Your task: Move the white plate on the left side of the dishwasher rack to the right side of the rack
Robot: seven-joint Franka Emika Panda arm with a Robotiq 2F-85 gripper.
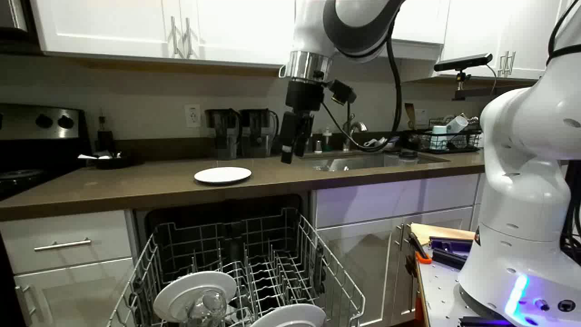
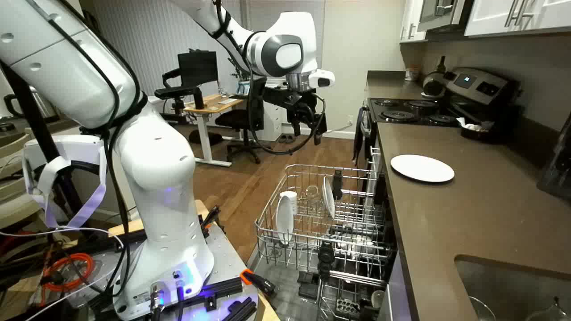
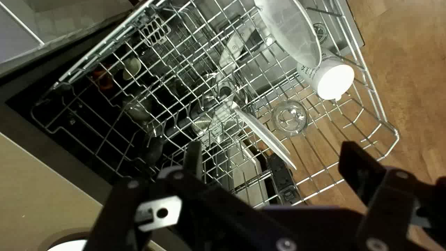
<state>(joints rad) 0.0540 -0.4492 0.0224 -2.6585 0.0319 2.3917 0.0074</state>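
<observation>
white plate [image 1: 189, 286] stands tilted, left side of dishwasher rack [image 1: 333, 259]; glass [image 3: 290, 118] just beside plate. end effector [image 2: 307, 134] well above rack, fingers [image 3: 354, 164] spread, nothing held. we worry: misaligned descent could knock glass or foul rack; weak edge pinch could let plate slip.

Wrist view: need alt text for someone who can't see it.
Looking down past the open, empty gripper into a wire dishwasher rack. Mid-frame, a white plate shows nearly edge-on beside a clear glass; a second plate and a white cup sit toward the upper right.
</observation>
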